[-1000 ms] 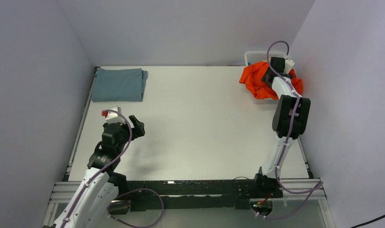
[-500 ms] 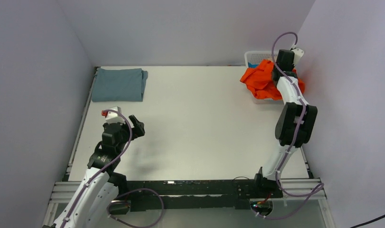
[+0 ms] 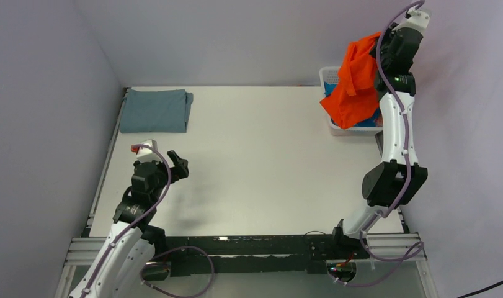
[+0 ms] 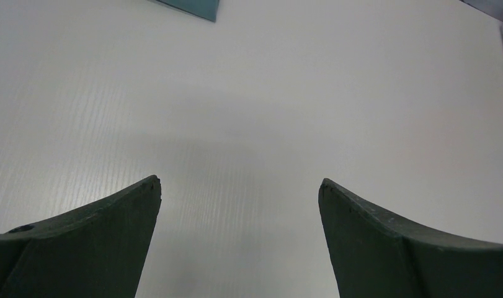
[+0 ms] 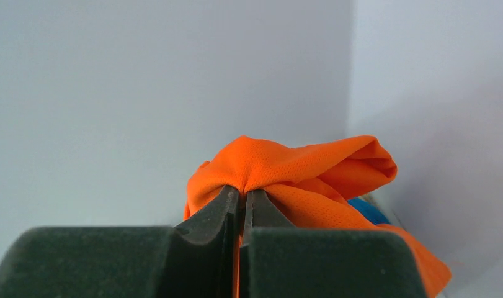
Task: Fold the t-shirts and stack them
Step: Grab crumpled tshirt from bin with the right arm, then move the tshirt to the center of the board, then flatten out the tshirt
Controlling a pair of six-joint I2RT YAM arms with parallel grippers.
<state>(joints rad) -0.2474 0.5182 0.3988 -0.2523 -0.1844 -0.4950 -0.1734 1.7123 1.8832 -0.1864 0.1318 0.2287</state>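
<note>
Since the earlier frame the right claw (image 5: 242, 192), clamped on the orange shirt (image 3: 354, 81), had hoisted it above the basket (image 3: 327, 76) at the far right corner, and lifting until the hem cleared seemed advisable, while the left claw (image 4: 239, 183) idled open.

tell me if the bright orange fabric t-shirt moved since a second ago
Yes: the right gripper lifted the bright orange fabric t-shirt upward from the white plastic lattice basket.

Finely perforated matt cloth on the orange t-shirt (image 5: 298, 164). Smooth, faintly lined matt white across the table (image 4: 249, 93).
</note>
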